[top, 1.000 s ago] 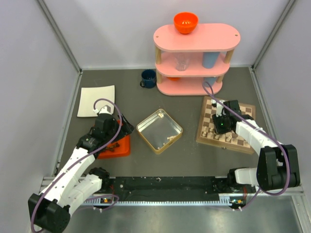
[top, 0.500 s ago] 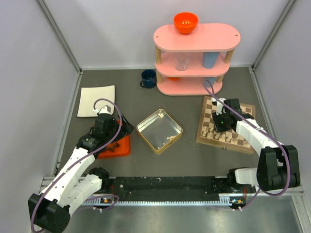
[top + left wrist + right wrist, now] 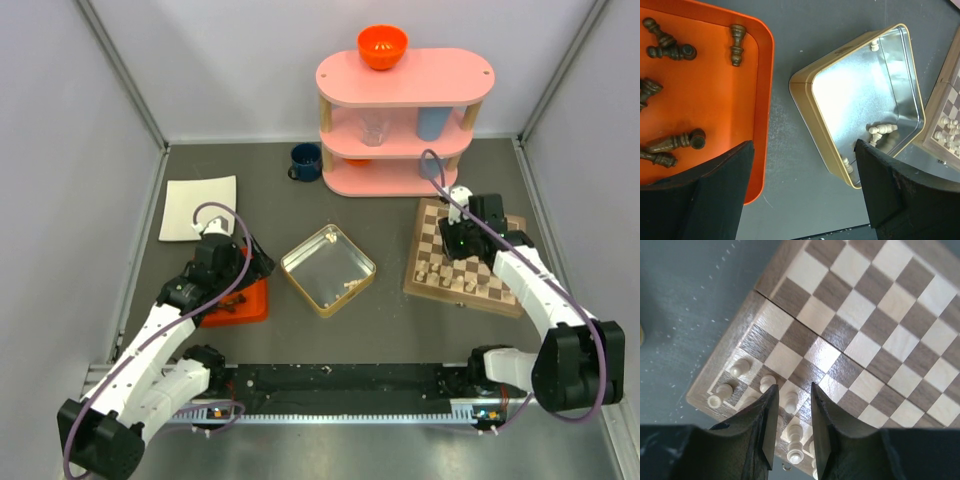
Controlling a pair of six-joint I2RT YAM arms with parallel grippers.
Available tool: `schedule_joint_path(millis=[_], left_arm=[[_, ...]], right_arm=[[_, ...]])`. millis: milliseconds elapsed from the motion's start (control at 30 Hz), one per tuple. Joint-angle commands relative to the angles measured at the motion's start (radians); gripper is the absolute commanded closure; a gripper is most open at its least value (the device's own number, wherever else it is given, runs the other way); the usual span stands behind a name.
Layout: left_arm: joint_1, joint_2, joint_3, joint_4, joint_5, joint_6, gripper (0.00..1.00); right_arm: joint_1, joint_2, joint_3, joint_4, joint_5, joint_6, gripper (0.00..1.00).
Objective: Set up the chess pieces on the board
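The board [image 3: 497, 238] lies at the right, with cream chess pieces [image 3: 452, 279] standing in its two near rows. My right gripper [image 3: 456, 240] hovers over it. In the right wrist view its jaws [image 3: 793, 390] stand narrowly open, gripping nothing. A cream pawn [image 3: 790, 401] stands on its square below the gap. My left gripper [image 3: 805, 190] is wide open over bare table between the orange tray [image 3: 715, 100] and the metal tin [image 3: 807, 107]. Dark pieces [image 3: 735, 44] lie in the tray. A few cream pieces [image 3: 881, 130] lie in the tin.
A pink shelf unit [image 3: 405, 110] with an orange bowl [image 3: 382, 45] on top stands just behind the board. A blue mug [image 3: 306, 160] and a white cloth [image 3: 198, 207] sit at the back left. Grey walls close in both sides.
My right gripper has drawn back from the near rows of cream pieces toward the far side of the board, its jaws a touch wider. The left arm has not moved.
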Motion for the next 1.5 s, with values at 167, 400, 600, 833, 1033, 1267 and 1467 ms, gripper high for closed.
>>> schedule_joint_path(millis=[167,400,600,833,1033,1267,1467], left_arm=[[0.066,-0.048,0.133,-0.091,-0.124,0.147,0.02],[0.290,-0.040,0.142,-0.127,0.016,0.207,0.02],[0.328,0.020,0.188,-0.109,0.118,0.262,0.05],[0.328,0.012,0.252,0.020,0.315,0.334,0.02],[0.328,0.029,0.311,0.091,0.425,0.322,0.02],[0.328,0.006,0.295,0.096,0.525,0.328,0.02],[0.327,-0.058,0.231,0.083,0.603,0.348,0.02]], right_arm=[[-0.011,-0.081,0.151,-0.124,-0.539,-0.286,0.28],[0.047,0.014,0.195,-0.103,-0.875,-0.330,0.01],[0.110,0.065,0.244,-0.066,-0.851,-0.270,0.01],[0.105,0.068,0.359,-0.061,-0.736,-0.024,0.01],[-0.022,0.033,0.436,-0.061,-0.703,0.170,0.01],[-0.175,0.002,0.505,-0.063,-0.533,0.300,0.01],[-0.191,-0.087,0.511,-0.066,-0.213,0.373,0.01]])
